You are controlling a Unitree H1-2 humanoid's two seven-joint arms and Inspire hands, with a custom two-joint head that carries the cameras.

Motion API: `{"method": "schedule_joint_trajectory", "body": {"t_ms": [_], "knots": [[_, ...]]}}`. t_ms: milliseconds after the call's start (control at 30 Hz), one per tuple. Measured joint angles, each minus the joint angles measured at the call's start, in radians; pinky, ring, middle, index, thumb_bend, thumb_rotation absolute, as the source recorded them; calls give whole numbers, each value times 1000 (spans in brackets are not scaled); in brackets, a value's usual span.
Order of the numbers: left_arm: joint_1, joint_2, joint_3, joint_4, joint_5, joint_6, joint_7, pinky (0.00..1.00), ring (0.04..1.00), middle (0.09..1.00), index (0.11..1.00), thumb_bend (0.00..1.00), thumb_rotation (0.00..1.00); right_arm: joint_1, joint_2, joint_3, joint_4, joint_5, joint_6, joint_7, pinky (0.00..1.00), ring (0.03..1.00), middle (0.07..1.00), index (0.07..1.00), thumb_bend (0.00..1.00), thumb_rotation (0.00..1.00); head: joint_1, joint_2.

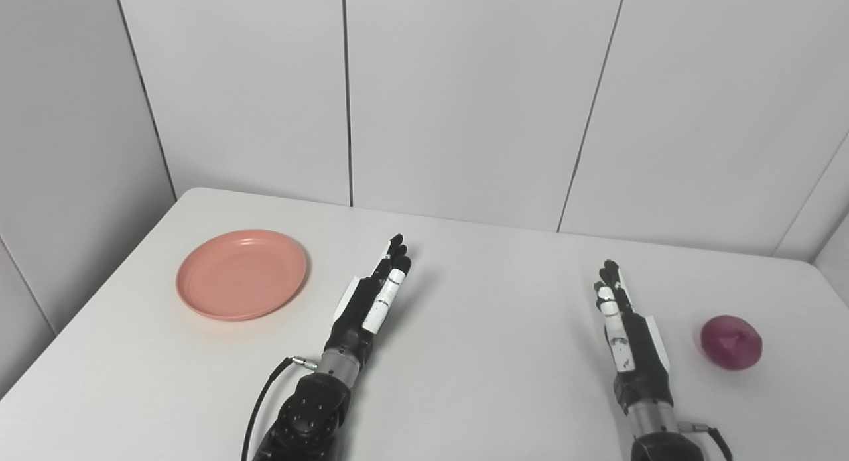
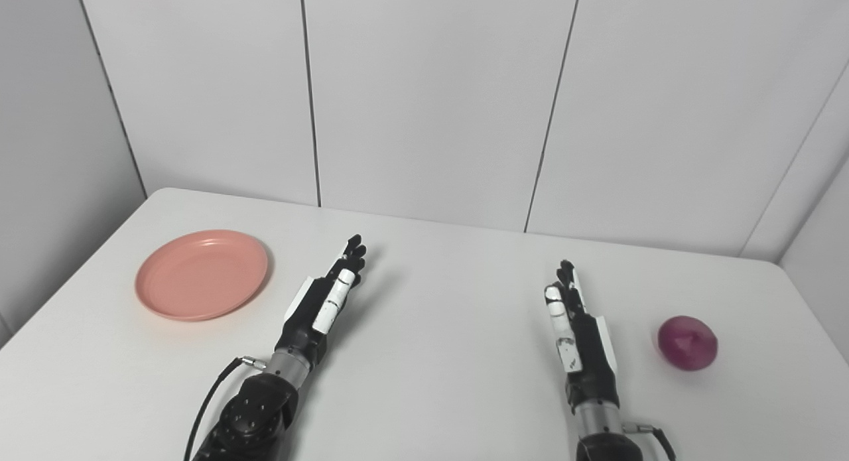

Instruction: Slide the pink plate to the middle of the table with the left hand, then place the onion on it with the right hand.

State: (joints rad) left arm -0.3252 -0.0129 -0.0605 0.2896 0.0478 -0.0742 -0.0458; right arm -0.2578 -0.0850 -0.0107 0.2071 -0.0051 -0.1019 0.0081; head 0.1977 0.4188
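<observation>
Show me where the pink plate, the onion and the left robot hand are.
pink plate (image 1: pixel 242 274), left eye view, inner floor.
onion (image 1: pixel 731 342), left eye view, middle of its skin.
left robot hand (image 1: pixel 375 295), left eye view, back of hand.

Bare lab: white table, panelled walls

White table, smooth and matte, rounded at the far corners, spread across the lower half of both views. Behind it, pale grey wall panels, split by thin dark vertical seams. More panels angled in at the left and right sides.
</observation>
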Motion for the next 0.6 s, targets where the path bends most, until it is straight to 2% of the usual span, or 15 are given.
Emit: {"method": "schedule_joint_trajectory", "body": {"t_ms": [200, 367, 600], "knots": [[-20, 10, 20, 0, -28, 3, -17, 1000, 1000, 1000, 1000, 686, 1000, 0, -2, -7, 7, 31, -6, 20, 1000, 998, 1000, 1000, 470, 1000, 25, -15], [-21, 31, 18, -17, -17, 28, -16, 1000, 1000, 1000, 1000, 694, 1000, 0, -6, -9, 29, 49, -11, 42, 1000, 1000, 1000, 1000, 446, 1000, 34, -23], [-29, 48, 18, -63, -18, 61, -23, 1000, 1000, 1000, 1000, 715, 1000, -11, -8, -10, 57, 60, -42, 48, 1000, 1000, 1000, 1000, 464, 1000, 40, -31]]}}
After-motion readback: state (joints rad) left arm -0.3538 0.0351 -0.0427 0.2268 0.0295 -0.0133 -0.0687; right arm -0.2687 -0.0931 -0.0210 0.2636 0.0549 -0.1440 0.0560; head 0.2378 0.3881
